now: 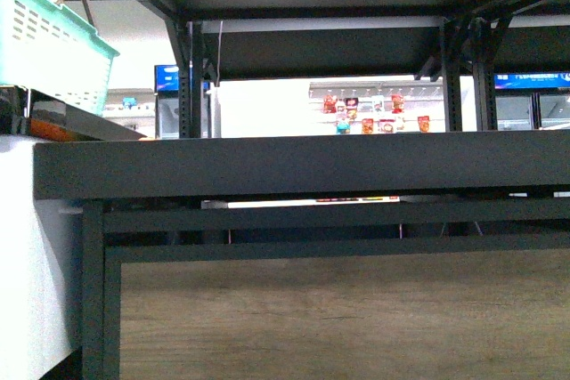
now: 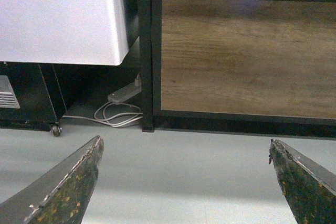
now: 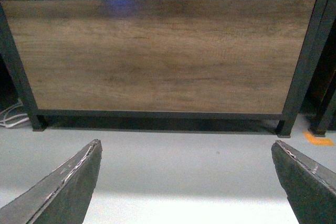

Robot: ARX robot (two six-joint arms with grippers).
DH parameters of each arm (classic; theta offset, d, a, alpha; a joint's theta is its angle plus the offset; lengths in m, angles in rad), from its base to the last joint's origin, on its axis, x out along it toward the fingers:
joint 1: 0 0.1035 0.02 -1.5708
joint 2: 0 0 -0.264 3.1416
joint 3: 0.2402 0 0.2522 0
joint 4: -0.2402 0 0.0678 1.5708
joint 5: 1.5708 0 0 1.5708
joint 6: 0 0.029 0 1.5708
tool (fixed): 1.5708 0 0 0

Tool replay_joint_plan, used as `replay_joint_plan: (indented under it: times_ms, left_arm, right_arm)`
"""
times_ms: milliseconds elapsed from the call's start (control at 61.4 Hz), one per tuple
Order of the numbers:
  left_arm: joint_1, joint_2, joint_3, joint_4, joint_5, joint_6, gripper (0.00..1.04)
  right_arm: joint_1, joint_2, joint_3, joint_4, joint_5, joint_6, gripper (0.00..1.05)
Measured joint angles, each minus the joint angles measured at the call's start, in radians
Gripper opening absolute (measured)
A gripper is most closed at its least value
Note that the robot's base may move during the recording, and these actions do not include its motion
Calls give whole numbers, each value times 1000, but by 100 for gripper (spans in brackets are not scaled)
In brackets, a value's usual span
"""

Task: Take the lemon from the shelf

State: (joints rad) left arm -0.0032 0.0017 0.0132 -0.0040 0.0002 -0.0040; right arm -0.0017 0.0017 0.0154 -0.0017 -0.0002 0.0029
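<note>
Front view: the shelf [image 1: 294, 166] fills the frame. I see the front lip of one wide dark tier edge-on, with a second tier above it and perforated black uprights [image 1: 184, 86] between them. The lip hides the tier's surface, so I cannot locate the lemon; it does not show in any of the three views. Below the tier, a wood-grain panel [image 1: 338, 309] sits inside the black frame. A turquoise basket [image 1: 44, 42] with a metal handle stands high on the left, above a white cabinet [image 1: 27, 246] just beside the shelf. Through the gap between the tiers, white wall shelves with red packets [image 1: 374, 113] are visible far behind.

Left wrist view: the left gripper [image 2: 185, 148] is low and faces the shelf base. Its jaws are spread wide with nothing between them. The fingers [image 2: 63, 192] are dark, with worn, speckled surfaces. Ahead lie the grey floor [image 2: 210, 156], the wood-grain panel and the white cabinet. A power strip [image 2: 123, 94] and a coiled white cable [image 2: 115, 116] lie on the floor between the cabinet and the shelf's leg.

Right wrist view: the right gripper [image 3: 186, 148] is also low, its jaws spread wide and empty. It faces the wood-grain panel squarely. An orange mark [image 3: 318, 140] lies on the floor near one shelf leg.
</note>
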Motion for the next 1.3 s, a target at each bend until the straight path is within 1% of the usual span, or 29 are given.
replay_joint_plan:
  times_ms: [1303]
  left_arm:
    - [0,0,0,0,0,0,97]
  right_arm:
    - [0,0,0,0,0,0,97]
